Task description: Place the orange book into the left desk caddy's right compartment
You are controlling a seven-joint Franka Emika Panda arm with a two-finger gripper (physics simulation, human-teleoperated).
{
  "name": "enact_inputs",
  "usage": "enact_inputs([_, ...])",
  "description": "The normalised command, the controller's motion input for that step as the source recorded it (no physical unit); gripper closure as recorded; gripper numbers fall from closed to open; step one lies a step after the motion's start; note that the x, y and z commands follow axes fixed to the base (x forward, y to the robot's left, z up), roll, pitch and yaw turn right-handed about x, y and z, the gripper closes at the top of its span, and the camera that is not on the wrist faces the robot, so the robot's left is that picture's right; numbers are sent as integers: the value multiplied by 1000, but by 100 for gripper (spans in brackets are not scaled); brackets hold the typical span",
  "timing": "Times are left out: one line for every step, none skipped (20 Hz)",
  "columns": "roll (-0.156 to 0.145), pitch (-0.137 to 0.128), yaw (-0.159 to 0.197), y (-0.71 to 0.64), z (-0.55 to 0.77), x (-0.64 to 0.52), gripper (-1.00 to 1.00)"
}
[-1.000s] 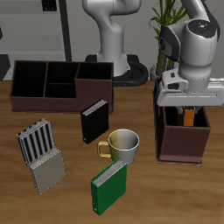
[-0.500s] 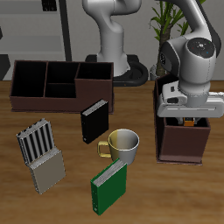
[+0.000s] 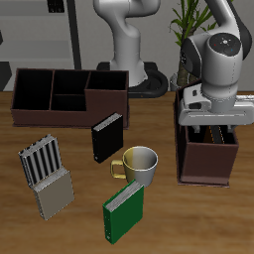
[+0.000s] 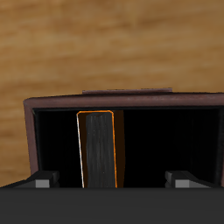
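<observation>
One thin orange book point(image 4: 99, 149) upright inside maroon right desk caddy point(image 4: 122, 103).

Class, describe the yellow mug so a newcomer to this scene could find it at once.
Start at the wooden table and look near its middle. The yellow mug stands upright between the black book and the green book. It is the only round, open-topped, pale yellow thing there; its neighbours are flat books.

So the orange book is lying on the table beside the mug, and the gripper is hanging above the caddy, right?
Not quite: the orange book stands inside the caddy, as the wrist view shows. Beside the mug are the black and green books. The gripper does hang above the caddy.
</observation>
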Motion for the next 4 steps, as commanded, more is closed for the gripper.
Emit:
enact_inputs([110,-45,-16,-386,598,-795,-100])
enact_inputs([-16,-119,72,-293,370,-270,-100])
enact_inputs([37,-37,-62,-383,373,-382,-100])
enact_inputs([130,-9,-25,-222,251,-486,-100])
